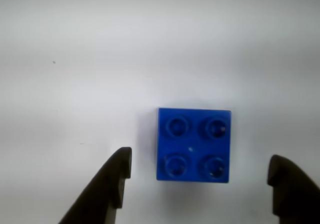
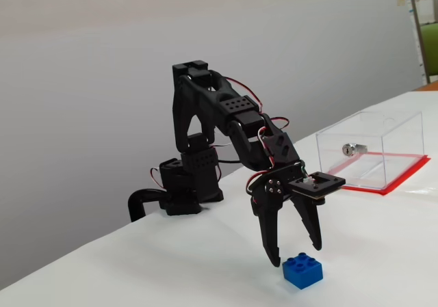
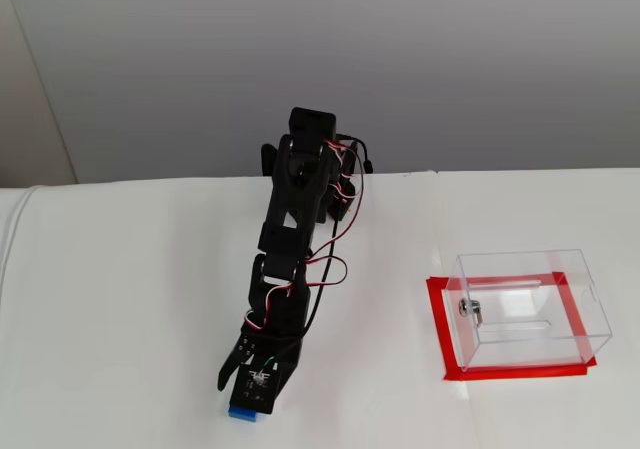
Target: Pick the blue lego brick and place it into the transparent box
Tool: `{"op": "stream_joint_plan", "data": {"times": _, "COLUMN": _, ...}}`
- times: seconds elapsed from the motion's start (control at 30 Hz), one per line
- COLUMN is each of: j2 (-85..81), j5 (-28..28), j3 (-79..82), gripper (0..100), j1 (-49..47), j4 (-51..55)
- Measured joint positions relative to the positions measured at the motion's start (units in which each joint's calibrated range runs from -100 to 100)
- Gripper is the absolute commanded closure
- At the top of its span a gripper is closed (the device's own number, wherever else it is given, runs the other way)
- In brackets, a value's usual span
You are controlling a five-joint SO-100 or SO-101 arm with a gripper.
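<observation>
In the wrist view, the blue lego brick (image 1: 194, 145) is seen studs-up on the white desk (image 1: 75, 59). The gripper (image 1: 197, 166) is spread wide, with one dark fingertip at the lower left and the other at the lower right. The brick lies between them, nearer the left fingertip, and is touched by neither.

In a fixed view, the black arm (image 2: 219, 122) is shown bent forward and downward from its base. The gripper (image 2: 295, 251) is held open just above the desk (image 2: 383, 266), its fingers pointing down. The brick (image 2: 302, 269) rests on the desk just below and beside the fingertips. The transparent box (image 2: 373, 150) is set well apart at the right, on a red base sheet (image 2: 404, 174), with a silver lock (image 2: 354, 149) on one wall.

In another fixed view, the arm (image 3: 295, 239) is seen from above. The brick (image 3: 243, 413) is largely hidden under the gripper; only a blue edge is visible. The box (image 3: 530, 304) stands well to the right.
</observation>
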Motion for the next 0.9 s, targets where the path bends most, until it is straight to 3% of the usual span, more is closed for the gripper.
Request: {"op": "stream_joint_plan", "data": {"times": 0.9, "j2": 6.26, "j5": -0.78, "j3": -5.83, "gripper": 70, "j1": 0.11, "j4": 2.74}}
